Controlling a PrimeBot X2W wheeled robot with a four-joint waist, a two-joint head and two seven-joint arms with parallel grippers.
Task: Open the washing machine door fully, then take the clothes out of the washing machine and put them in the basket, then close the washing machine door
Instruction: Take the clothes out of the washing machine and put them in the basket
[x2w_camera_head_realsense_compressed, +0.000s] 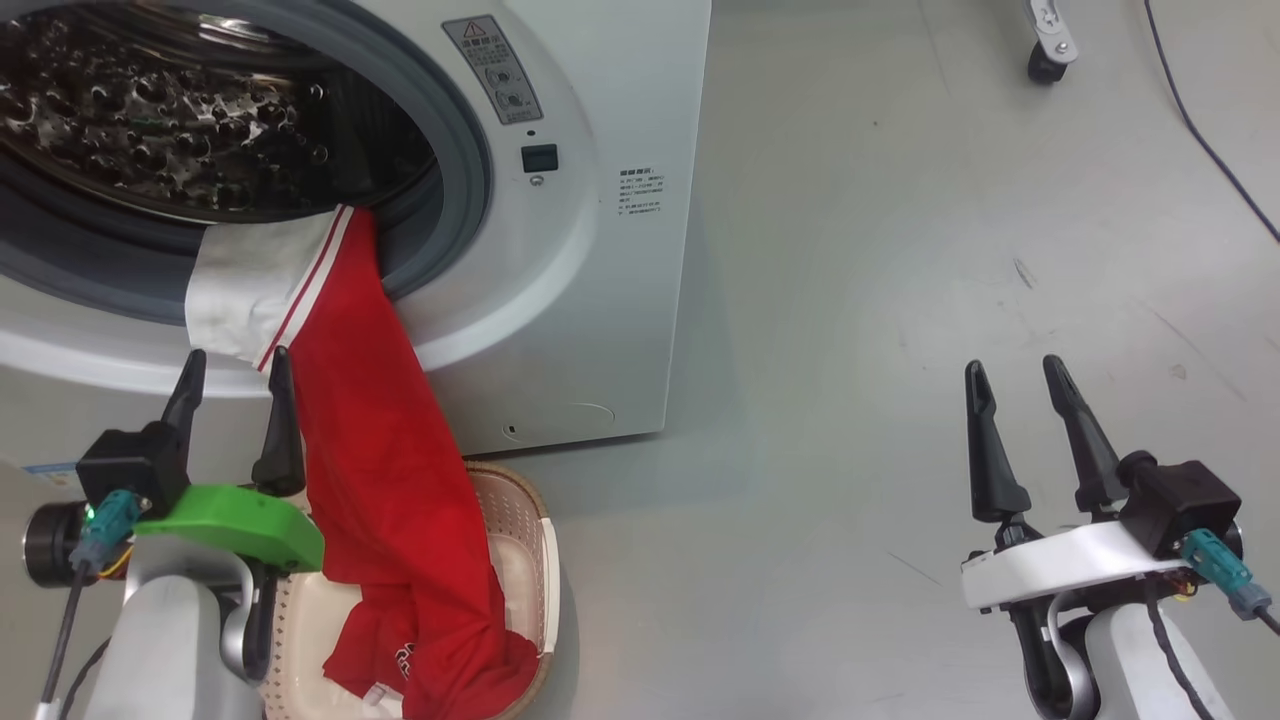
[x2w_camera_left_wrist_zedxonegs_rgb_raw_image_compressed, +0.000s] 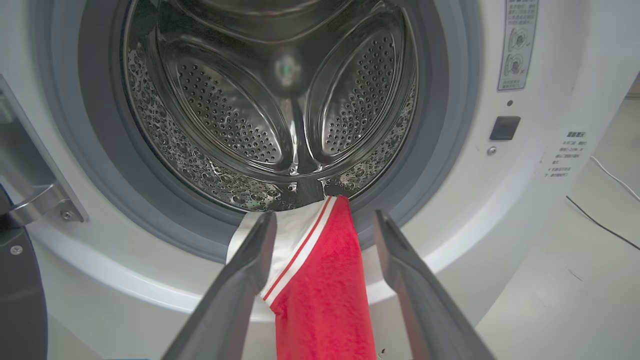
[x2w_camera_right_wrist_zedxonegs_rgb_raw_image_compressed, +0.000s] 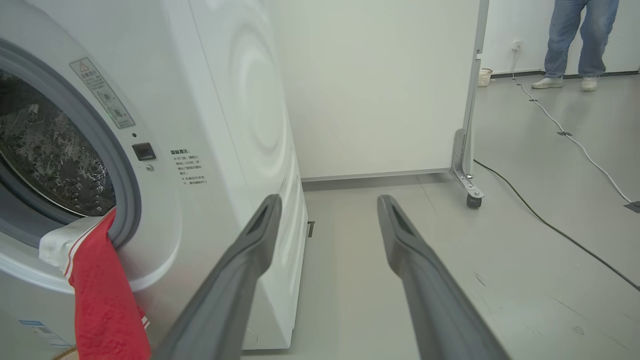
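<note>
Head view: clothes (x2w_camera_head_realsense_compressed: 380, 450) drape over gasket (x2w_camera_head_realsense_compressed: 466, 170) edge into basket (x2w_camera_head_realsense_compressed: 515, 525).

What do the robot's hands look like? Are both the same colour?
Nearly twins! Each has two long, pointy black fingers, a pale grey arm, and a teal plug with a cable. The left gripper sits on a bright green plate, the right gripper on a white plate.

Bright, even, cool light from overhead leaves only a faint shadow on the floor (x2w_camera_head_realsense_compressed: 760, 330). Glints speckle the steel drum (x2w_camera_left_wrist_zedxonegs_rgb_raw_image_compressed: 280, 130) at twelve o'clock; my left gripper's fingers (x2w_camera_left_wrist_zedxonegs_rgb_raw_image_compressed: 235, 300) blur at six.
</note>
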